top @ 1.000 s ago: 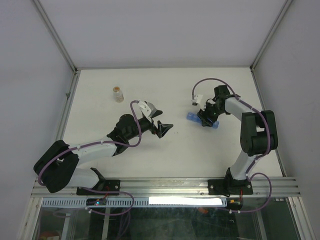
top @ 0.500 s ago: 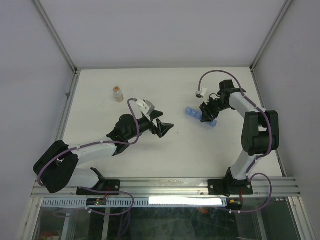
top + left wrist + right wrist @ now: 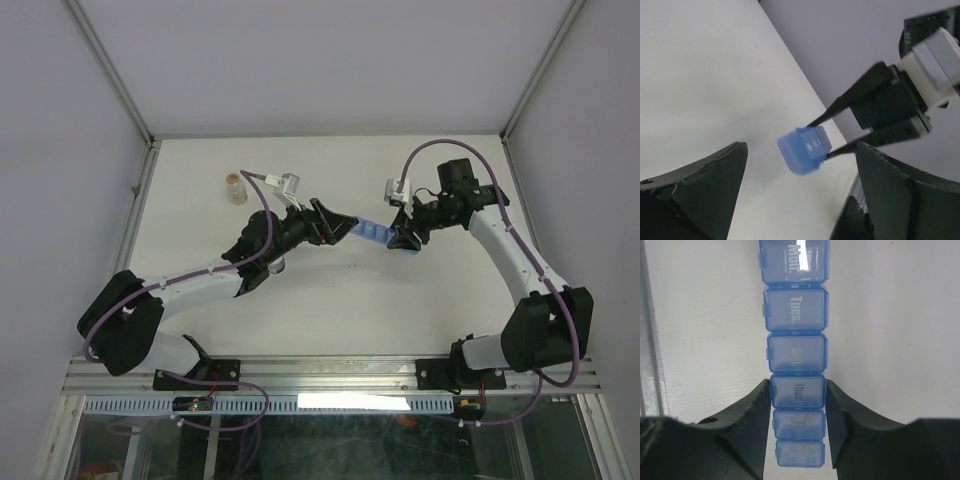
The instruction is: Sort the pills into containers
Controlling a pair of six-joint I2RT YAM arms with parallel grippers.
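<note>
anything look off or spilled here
Nothing spilled. One oddity: the pill organiser is off the table, pinched by its sides in the right gripper, lids shut, its free end pointing at the open left gripper.

left tool point(image 3: 335, 218) agape, right tool point(image 3: 798, 390) clamped

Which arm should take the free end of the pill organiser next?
Left, probably: the open left gripper faces the free end of the pill organiser; the right gripper is clamped near its other end.

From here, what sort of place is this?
Probably a robotics lab test cell: two white-and-black robot arms on a metal rail, a white table walled by plain panels, and a blue translucent plastic pill-organiser strip.
</note>
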